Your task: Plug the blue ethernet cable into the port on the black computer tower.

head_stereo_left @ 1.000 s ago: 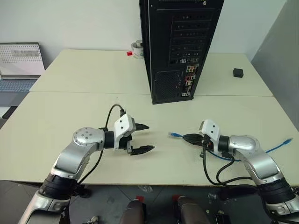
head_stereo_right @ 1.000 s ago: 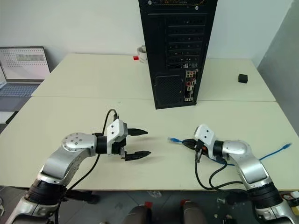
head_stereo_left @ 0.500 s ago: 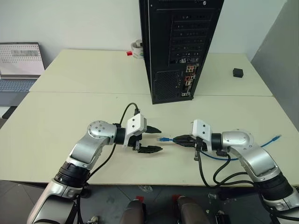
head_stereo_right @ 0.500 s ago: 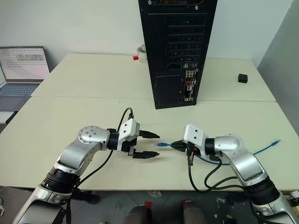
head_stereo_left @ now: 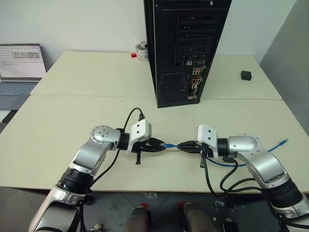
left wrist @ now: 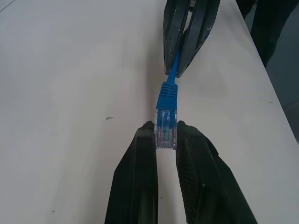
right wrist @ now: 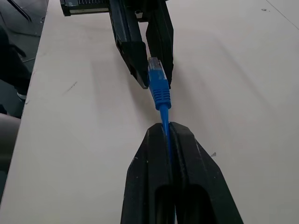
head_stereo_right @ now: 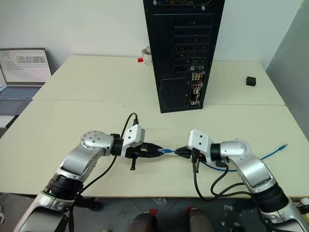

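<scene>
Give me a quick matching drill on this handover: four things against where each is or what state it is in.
Things:
1. left end effector
2. right end effector
3. tall black metal computer tower
4. small black cube

States or places:
A. standing upright at the table's middle, ports facing the robot
B. shut on the thin bright-blue ethernet cable's cord, just behind the plug
C. lying on the far right of the table
D. shut on the blue cable's clear-tipped plug

Pairs: 1-D, 2-B, 3-A, 4-C
</scene>
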